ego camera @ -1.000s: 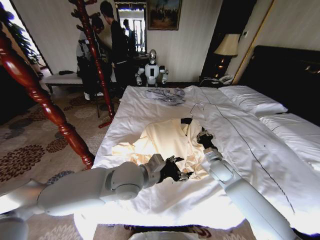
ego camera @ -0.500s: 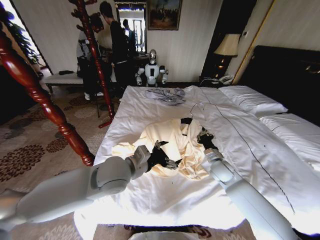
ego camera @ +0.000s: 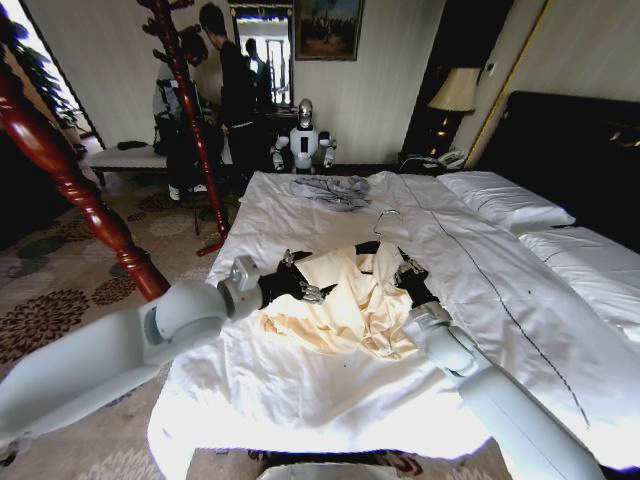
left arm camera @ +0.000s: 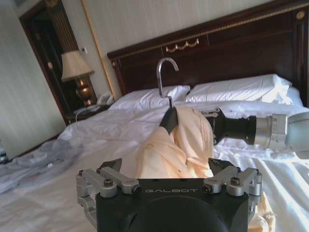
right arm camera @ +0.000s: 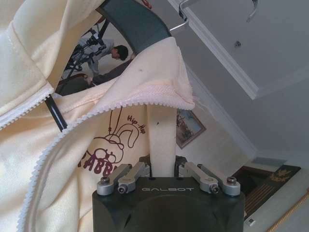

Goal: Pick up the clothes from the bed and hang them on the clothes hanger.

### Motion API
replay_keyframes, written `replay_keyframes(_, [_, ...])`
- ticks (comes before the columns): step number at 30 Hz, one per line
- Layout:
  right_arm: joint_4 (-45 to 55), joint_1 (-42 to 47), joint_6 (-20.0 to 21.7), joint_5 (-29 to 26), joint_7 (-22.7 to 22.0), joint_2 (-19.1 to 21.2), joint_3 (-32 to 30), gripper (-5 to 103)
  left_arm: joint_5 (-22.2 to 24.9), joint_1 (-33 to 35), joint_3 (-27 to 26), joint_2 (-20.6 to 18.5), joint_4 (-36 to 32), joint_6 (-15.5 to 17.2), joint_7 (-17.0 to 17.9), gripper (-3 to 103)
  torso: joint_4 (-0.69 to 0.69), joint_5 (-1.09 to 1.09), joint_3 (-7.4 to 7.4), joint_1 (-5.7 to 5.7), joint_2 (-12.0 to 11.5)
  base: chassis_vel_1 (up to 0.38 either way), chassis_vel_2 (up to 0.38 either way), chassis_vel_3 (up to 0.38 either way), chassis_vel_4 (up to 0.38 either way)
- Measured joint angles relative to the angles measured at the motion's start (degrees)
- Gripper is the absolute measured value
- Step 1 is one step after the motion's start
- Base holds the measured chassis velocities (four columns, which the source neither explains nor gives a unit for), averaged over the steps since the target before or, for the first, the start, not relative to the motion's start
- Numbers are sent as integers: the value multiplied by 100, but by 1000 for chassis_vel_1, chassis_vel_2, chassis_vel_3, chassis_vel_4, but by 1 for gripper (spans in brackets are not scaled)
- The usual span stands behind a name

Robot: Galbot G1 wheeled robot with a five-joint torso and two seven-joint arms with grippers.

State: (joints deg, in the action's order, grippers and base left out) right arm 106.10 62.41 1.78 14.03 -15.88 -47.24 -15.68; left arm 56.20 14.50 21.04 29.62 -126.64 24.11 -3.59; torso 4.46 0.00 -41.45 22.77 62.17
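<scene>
The cream-yellow clothes [ego camera: 345, 305] lie bunched in the middle of the white bed [ego camera: 300, 400], partly draped over the black clothes hanger [ego camera: 368, 244], whose silver hook [ego camera: 385, 214] points up and toward the bed's far end. My left gripper [ego camera: 303, 290] is open near the garment's left edge, well above the sheet. My right gripper [ego camera: 405, 268] is at the hanger's right shoulder. In the right wrist view its fingers [right arm camera: 140, 170] clamp a cream strip of the clothes [right arm camera: 161, 130] under the hanger [right arm camera: 135, 24]. The left wrist view shows fabric [left arm camera: 164, 154] running into that gripper [left arm camera: 166, 166].
A grey garment [ego camera: 335, 190] lies at the bed's far end. Red-brown wooden coat stand posts [ego camera: 60, 170] rise at the left beside the bed. White pillows [ego camera: 505, 200] and the dark headboard [ego camera: 570, 140] are on the right. A small robot [ego camera: 303, 135] and people stand by the far wall.
My left gripper has swung up and over to the left edge of the clothes. The clothes now lie bunched by the hanger.
</scene>
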Motion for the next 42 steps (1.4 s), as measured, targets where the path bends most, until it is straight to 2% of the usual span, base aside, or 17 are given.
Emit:
replay_keyframes(1, [-3,13,-58,94,5,-12,-12,20,-72,-30,14,-54,337,-408,-351,100,0,0,0,0,0,0,0,0,0])
replay_keyframes(4, [-25,50,-205,276,17,-29,-55,20,-60,-2,15,-177,773,-877,-973,100,1,-1,-1,1,-1,0,0,0,0])
replay_keyframes(9, [-35,51,-298,387,23,-50,-76,20,-28,16,50,-220,969,-999,-1319,100,-1,-1,0,0,0,0,0,0,0])
replay_keyframes(10, [-38,45,-318,428,29,-59,-78,20,-41,-4,100,-182,1052,-1026,-1443,103,-1,-1,0,0,0,0,0,0,0])
replay_keyframes(12, [-47,42,-333,454,36,-60,-77,20,-61,-167,290,-101,1160,-1033,-1593,100,2,1,-1,1,0,0,0,0,0])
replay_keyframes(24, [-58,35,-433,637,81,-47,-112,20,31,-732,1024,226,1647,-1035,-1796,99,1,0,-1,1,0,0,0,0,0])
replay_keyframes(32, [-55,49,-571,818,136,-73,-90,20,19,-952,1368,482,1787,-1035,-1764,97,1,1,0,0,0,0,0,0,0])
replay_keyframes(42, [-35,62,-756,993,170,-121,-84,20,79,-1142,1758,619,1845,-986,-1655,93,0,0,0,0,0,0,0,0,0])
